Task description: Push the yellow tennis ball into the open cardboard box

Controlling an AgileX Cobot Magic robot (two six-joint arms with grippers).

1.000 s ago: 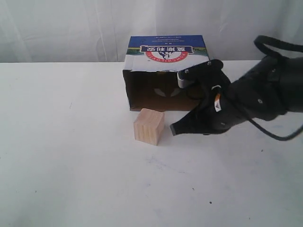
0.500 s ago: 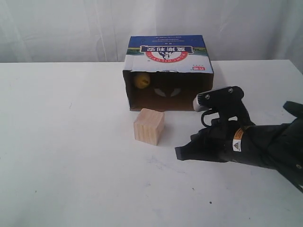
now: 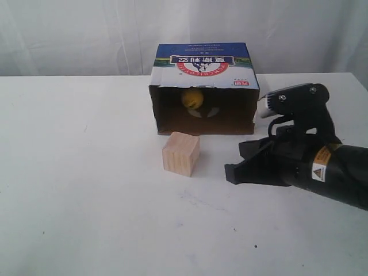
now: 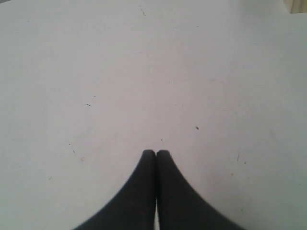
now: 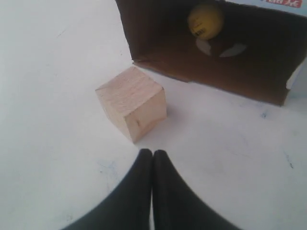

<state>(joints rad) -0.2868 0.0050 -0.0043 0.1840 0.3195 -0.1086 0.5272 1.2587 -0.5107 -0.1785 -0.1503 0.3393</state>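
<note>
The yellow tennis ball point(image 3: 192, 98) point(image 5: 205, 21) lies inside the open cardboard box point(image 3: 202, 63) point(image 5: 249, 72), on its dark floor. The box lies on its side with its mouth facing the front of the table. My right gripper point(image 3: 230, 172) point(image 5: 153, 152) is shut and holds nothing; it hangs low over the table, right of the wooden cube and in front of the box's right corner. My left gripper point(image 4: 156, 152) is shut over bare table and does not show in the exterior view.
A pale wooden cube point(image 3: 180, 153) point(image 5: 131, 102) stands just in front of the box's mouth; one corner of it shows in the left wrist view point(image 4: 297, 5). The white table point(image 3: 86, 201) spreads wide on the left and front. A white curtain hangs behind.
The right arm has drawn back from the box's mouth toward the right front. The ball, hidden a second ago, appeared at the box's left inner wall and has rolled to the middle.
</note>
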